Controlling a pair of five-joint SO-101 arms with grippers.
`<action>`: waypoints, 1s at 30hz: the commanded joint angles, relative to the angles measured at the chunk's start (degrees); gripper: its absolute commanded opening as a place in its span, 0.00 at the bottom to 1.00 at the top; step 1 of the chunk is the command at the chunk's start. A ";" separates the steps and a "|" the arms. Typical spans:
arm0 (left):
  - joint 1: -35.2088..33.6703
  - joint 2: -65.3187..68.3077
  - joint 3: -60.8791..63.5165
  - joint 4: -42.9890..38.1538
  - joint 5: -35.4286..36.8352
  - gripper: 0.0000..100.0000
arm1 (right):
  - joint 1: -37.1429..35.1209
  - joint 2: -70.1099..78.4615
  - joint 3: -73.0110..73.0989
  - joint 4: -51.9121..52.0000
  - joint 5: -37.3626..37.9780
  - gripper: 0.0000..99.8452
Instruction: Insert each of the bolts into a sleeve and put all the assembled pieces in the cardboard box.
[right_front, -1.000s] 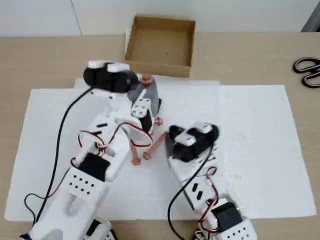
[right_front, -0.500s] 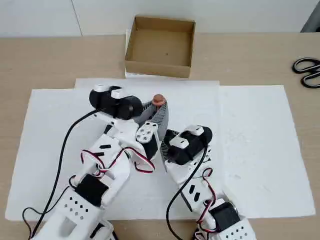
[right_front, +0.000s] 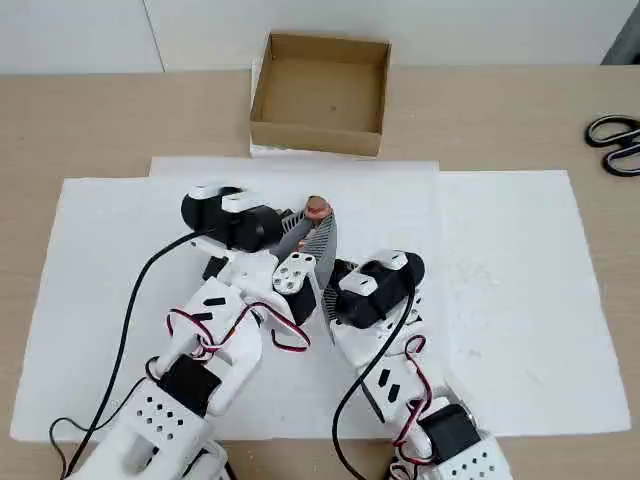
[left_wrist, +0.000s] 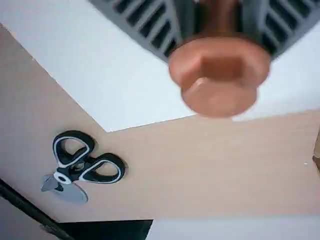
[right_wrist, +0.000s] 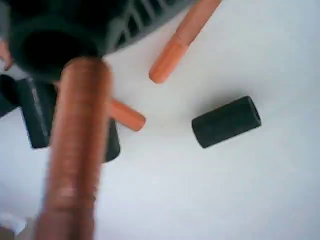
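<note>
A copper-coloured bolt (left_wrist: 220, 75) with a six-sided head and round collar is held under its head by the grey ribbed jaws of the left arm (right_front: 215, 330), over the white sheet (right_front: 520, 300) on the worktop (right_front: 100, 110). A black tube-shaped sleeve (right_wrist: 227, 121) and a loose orange bolt (right_wrist: 184, 40) are seen apart on the sheet, the cardboard box (right_front: 315, 138) is set past its far edge, and how the right arm's jaws stand cannot be told.
</note>
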 joint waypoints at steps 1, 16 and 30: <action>0.44 -1.23 0.04 -1.67 0.26 0.01 | -0.48 -0.92 -0.70 -0.31 -0.44 0.00; 0.53 -1.41 -1.01 -2.55 0.26 0.01 | -0.66 -0.92 -0.70 -0.31 -0.53 0.00; 1.32 -1.41 -1.01 -2.20 1.76 0.01 | -0.66 -0.92 -0.70 -0.40 -0.53 0.00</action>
